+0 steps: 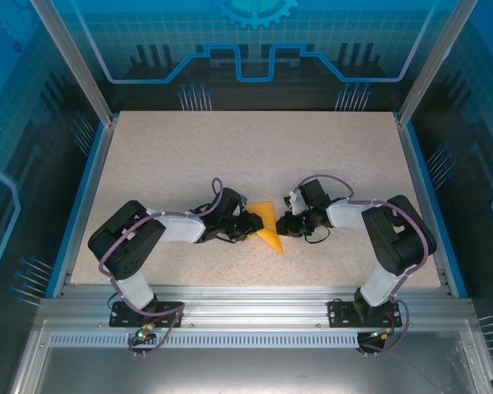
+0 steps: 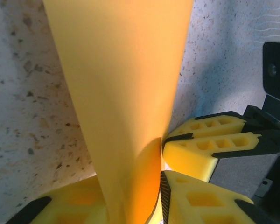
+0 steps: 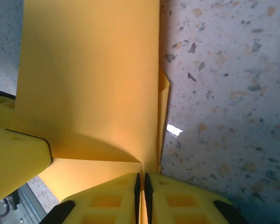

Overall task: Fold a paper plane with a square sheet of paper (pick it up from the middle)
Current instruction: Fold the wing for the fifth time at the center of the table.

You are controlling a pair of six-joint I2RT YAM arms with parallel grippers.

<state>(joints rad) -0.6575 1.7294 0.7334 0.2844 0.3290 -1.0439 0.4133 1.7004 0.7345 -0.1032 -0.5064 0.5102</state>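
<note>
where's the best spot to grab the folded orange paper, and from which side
Pinch the folded orange paper on its long straight edge, where the layers stack, coming in edge-on from the side with a finger on each face, as the right hand does. It is thin and flat, so probably only a pinch across the faces holds; the pointed tip would likely bend.

Speckled beige tabletop (image 1: 189, 156) level, blue edge trim (image 1: 86, 197) L/R, alu. rail (image 1: 255, 300) along near edge, metal uprights (image 1: 74, 61) at rear corners, blue gear-motif backdrop (image 1: 255, 10) behind.
</note>
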